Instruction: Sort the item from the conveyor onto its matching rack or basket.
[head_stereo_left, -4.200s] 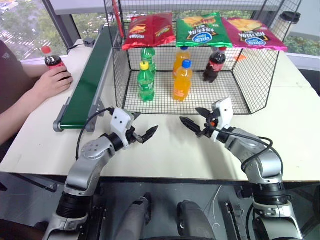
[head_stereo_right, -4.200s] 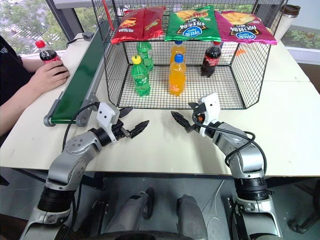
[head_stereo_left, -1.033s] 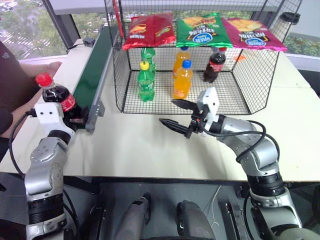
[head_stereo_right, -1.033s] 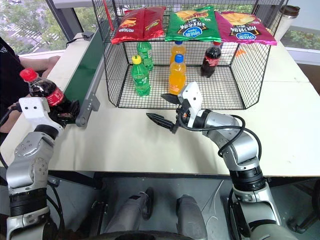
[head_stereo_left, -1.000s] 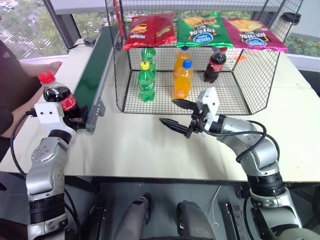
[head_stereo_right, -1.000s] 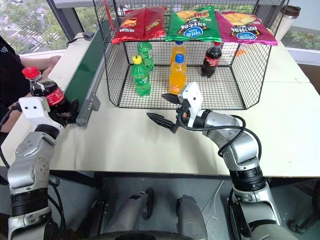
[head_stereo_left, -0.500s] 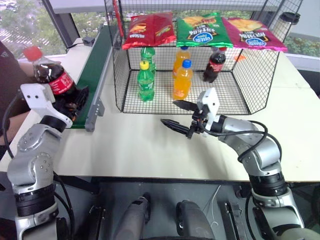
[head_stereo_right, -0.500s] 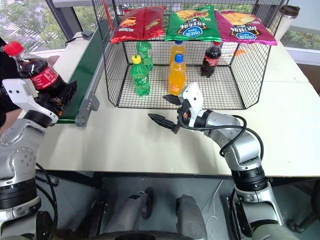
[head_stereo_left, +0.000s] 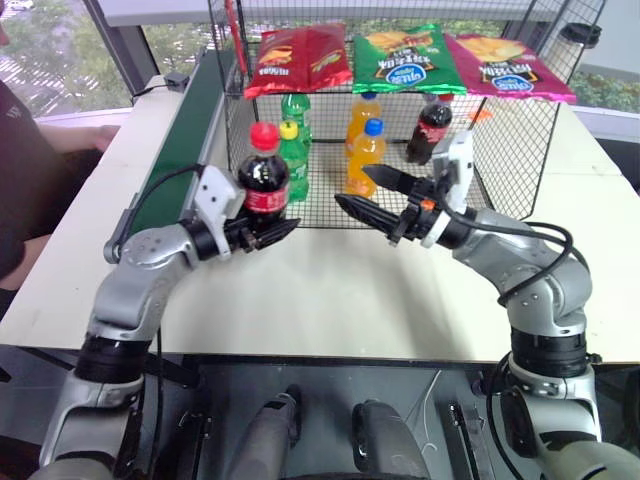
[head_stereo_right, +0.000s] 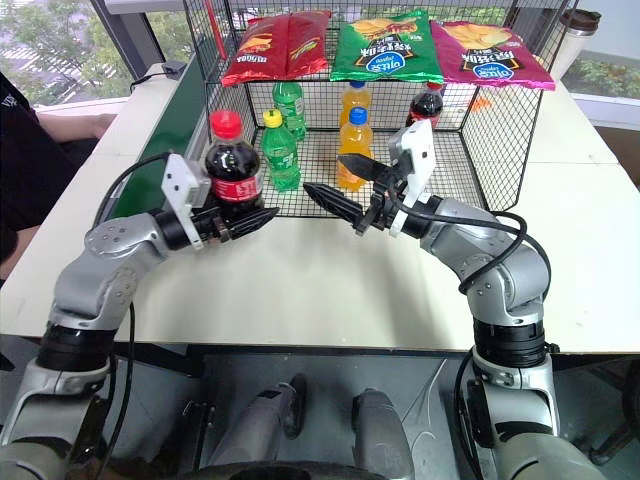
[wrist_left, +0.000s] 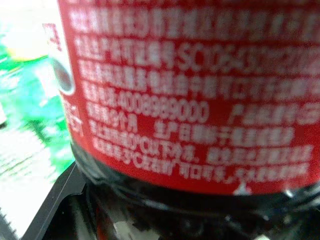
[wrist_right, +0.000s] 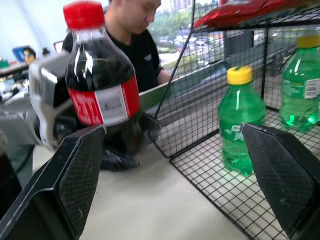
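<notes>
A small cola bottle (head_stereo_left: 264, 180) with a red cap and red label stands upright in the air, just in front of the left front corner of the black wire-mesh basket (head_stereo_left: 500, 150). My left gripper (head_stereo_left: 266, 232) is shut on the bottle's base. Its label (wrist_left: 190, 90) shows close up in the left wrist view. To the bottle's right my right gripper (head_stereo_left: 352, 187) is open, apart from it and pointing towards it. In the right wrist view the bottle (wrist_right: 100, 95) shows past the open fingers (wrist_right: 75, 185). The dark-green conveyor (head_stereo_left: 185, 140) runs along the basket's left side.
Inside the basket stand two green soda bottles (head_stereo_left: 293, 155), two orange-drink bottles (head_stereo_left: 367, 155) and another cola bottle (head_stereo_left: 432, 125). Chip bags (head_stereo_left: 405, 60) lie on the slanted shelf above. A person (head_stereo_left: 30, 170) sits at the left, beyond the conveyor.
My left gripper has swung right with the cola bottle, from beside the conveyor's near end to the basket's front. My right gripper has risen a little.
</notes>
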